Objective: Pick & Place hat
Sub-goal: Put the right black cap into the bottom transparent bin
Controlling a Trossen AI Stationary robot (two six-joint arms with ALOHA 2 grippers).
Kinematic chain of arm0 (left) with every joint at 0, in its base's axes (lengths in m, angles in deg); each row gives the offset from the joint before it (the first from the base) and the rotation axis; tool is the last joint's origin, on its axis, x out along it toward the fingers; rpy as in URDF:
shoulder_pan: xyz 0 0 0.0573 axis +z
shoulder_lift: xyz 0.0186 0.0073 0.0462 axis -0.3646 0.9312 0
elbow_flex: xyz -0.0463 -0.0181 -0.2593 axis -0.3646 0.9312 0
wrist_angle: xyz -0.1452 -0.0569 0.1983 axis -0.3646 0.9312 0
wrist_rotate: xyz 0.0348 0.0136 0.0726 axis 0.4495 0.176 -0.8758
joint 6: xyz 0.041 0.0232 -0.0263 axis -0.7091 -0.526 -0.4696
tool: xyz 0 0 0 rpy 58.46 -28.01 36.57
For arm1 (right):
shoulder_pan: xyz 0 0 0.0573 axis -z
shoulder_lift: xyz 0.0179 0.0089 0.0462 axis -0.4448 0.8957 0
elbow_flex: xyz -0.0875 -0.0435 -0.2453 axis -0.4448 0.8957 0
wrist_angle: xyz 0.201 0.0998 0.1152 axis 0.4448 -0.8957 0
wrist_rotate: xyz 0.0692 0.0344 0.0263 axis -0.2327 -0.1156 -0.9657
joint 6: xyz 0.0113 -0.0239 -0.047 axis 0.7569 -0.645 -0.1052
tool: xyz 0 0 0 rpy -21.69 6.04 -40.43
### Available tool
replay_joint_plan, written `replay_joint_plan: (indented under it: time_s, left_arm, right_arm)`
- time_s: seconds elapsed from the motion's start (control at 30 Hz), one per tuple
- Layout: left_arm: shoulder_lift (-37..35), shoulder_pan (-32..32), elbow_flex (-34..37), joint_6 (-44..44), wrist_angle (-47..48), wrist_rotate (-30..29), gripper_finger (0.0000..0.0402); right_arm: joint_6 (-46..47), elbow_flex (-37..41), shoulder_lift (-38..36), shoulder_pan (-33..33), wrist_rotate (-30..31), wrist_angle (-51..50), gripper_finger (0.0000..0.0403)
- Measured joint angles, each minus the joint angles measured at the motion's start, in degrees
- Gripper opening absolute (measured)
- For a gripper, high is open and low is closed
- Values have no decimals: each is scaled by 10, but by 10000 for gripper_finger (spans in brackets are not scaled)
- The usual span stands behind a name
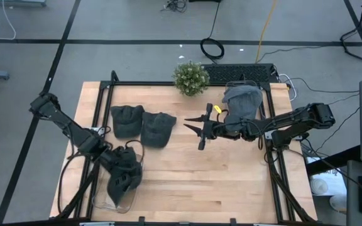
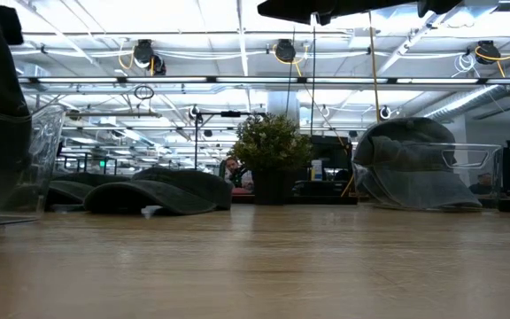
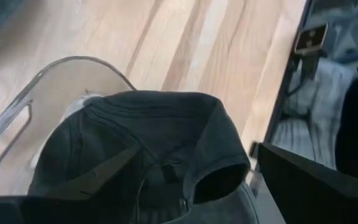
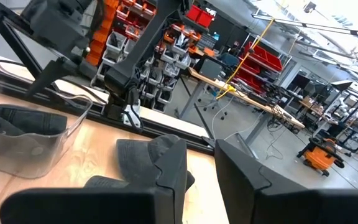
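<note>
The left gripper hangs over the clear bin at the near left corner of the table, with a dark hat bunched directly beneath its jaws. In the left wrist view that hat sits crown-up, half inside the curved plastic rim. One finger lies across the cloth, the other stands well off to the side, so the jaws look spread wide. I cannot tell for certain whether any cloth is caught on a fingertip.

That is my first worry. If a fold or the back strap snags, lifting the arm could drag the hat back out, or tip the light bin with it. The hat also seems to ride partly over the rim, so it may slump onto the table instead of settling in.

The right gripper is held above mid-table, jaws clearly parted and empty. Two more hats lie flat just ahead of its fingertips, touching each other. Behind its wrist, a second bin holds another hat.

Because those two hats touch, a wide-open grab on the nearer one could pinch the neighbour's brim too and pull both along. Soft cloth gripped only at a brim edge may also slip free on the way. The potted plant stands near that arm's path and could be clipped on a swing toward the far bin.
</note>
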Motion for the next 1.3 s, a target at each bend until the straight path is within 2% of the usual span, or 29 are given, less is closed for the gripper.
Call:
replay_joint_plan:
  time_s: [0.23,0.47,0.7,0.87,0.93,1.0,1.07,1.17,1.2,1.3]
  left_arm:
    - [8,73,0,-114,-14,115,321]
    - [32,90,0,-195,-15,131,321]
    - [94,103,0,-216,-2,163,321]
    - [127,109,0,-187,11,228,310]
    - [133,113,0,-176,11,260,281]
    - [135,116,0,-176,9,284,234]
    - [135,117,0,-182,8,294,169]
    - [135,121,-6,-203,11,299,51]
    - [135,123,-11,-207,11,299,27]
    - [135,130,-34,-217,13,287,20]
  right_arm:
    - [1,0,0,0,-2,0,75]
    - [2,0,0,0,-5,0,75]
    - [2,0,0,0,-5,0,75]
    - [2,0,0,0,-5,3,75]
    - [4,0,0,0,-5,3,75]
    - [8,0,0,0,-5,2,75]
    - [9,0,0,0,-5,1,75]
    - [10,0,0,0,-5,0,75]
    - [10,0,0,0,-5,0,75]
    - [10,0,0,0,-5,0,75]
